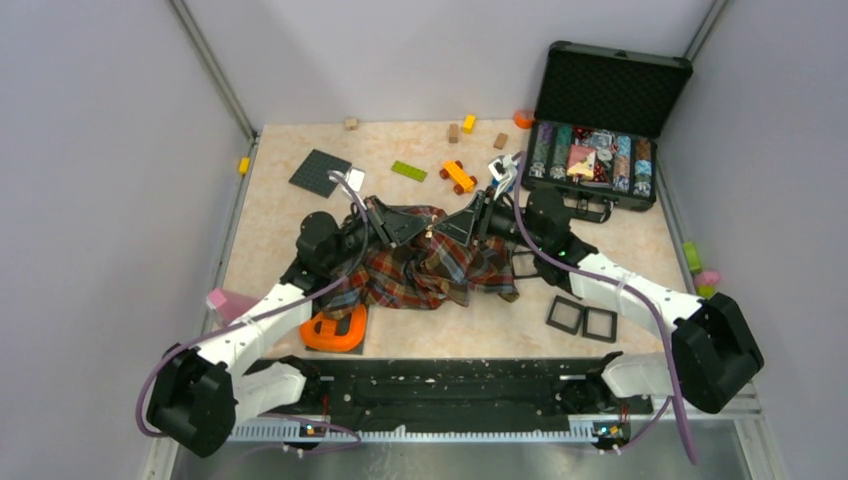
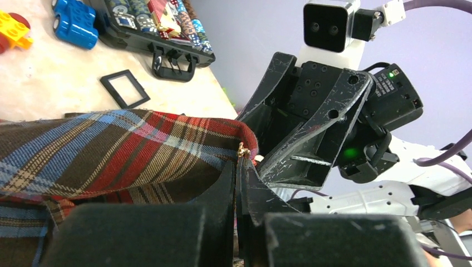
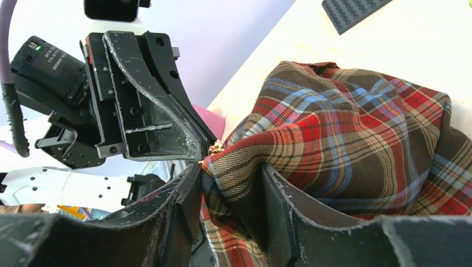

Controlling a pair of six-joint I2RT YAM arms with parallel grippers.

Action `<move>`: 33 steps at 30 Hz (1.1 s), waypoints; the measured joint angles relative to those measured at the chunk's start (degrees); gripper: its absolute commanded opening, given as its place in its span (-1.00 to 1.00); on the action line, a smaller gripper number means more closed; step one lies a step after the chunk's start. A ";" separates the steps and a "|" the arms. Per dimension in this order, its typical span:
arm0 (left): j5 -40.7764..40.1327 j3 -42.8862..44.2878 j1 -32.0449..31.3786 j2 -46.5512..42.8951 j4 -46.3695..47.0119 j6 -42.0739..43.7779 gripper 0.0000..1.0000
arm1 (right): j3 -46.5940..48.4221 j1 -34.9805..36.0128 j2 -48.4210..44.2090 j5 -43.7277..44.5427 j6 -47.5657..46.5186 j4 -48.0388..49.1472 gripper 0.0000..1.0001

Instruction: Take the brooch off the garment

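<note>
Brooch (image 2: pixel 242 150): tiny gold flower pin, seated on a raised fold of garment (image 2: pixel 111 150), lifted off the worktop (image 1: pixel 275 240) where the two arms meet. Judged light, rigid, slick and easily dropped; best taken by the flower head at the very fingertips and drawn out along its pin. Garment: soft, limp plaid cloth, likely to trail after the pin unless anchored just beside it. Left hand (image 2: pixel 238 172): fingers pressed together, apparently pinching the brooch at their tips. Right hand (image 3: pixel 231 169): closing on the fold just beside the brooch, cloth filling the gap. Markings: none seen on brooch or garment; small white print on left wrist housing (image 3: pixel 50 55), too small to read.
</note>
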 measured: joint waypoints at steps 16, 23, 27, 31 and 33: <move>2.10 0.33 0.70 3.89 3.54 -6.32 -1.00 | 0.00 0.26 -0.02 0.50 0.46 0.31 -0.43; 3.54 0.35 1.36 5.05 5.16 -8.87 -1.00 | -0.02 0.26 -0.22 0.61 -0.17 0.28 -0.37; 4.15 0.57 1.64 5.51 5.42 -9.84 -1.00 | -0.02 0.31 -0.22 0.83 -0.63 0.24 -0.42; 4.20 0.63 1.73 5.51 5.40 -10.21 -1.00 | -0.02 0.68 -0.33 1.49 -1.66 0.02 -0.45; 4.22 0.63 1.81 5.51 5.35 -10.21 -1.00 | 0.00 0.92 -0.33 1.97 -2.12 -0.09 -0.46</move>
